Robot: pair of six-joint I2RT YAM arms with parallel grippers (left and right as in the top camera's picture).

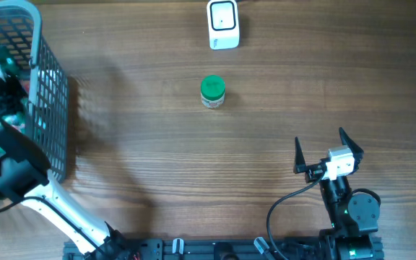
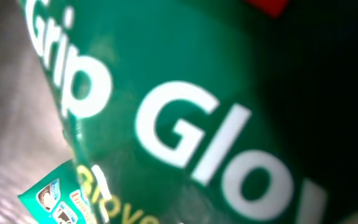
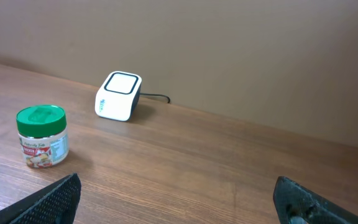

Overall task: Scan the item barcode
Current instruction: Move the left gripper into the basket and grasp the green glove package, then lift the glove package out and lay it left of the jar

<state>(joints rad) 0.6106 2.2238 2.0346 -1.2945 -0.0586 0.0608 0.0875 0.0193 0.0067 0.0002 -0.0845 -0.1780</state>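
- Currently the left gripper [image 1: 2,76] is down in the basket [image 1: 49,108] at the tabletop's [image 1: 193,180] left edge, closed. The green glove pack [image 2: 179,112] fills its wrist view, fingers unseen, so I can't confirm the grip.
- Right gripper [image 1: 319,139] is open and empty, near the front-right corner.
- Lift straight up to clear the basket wall; a soft pack may sag or slip.
- Scanner [image 1: 223,24] sits mid far edge, with the green-lid jar [image 1: 212,92] just in front of it, so carry over or round the jar.
- Barcode side not visible. Present the pack flat to the scanner window and rotate if there's no read.
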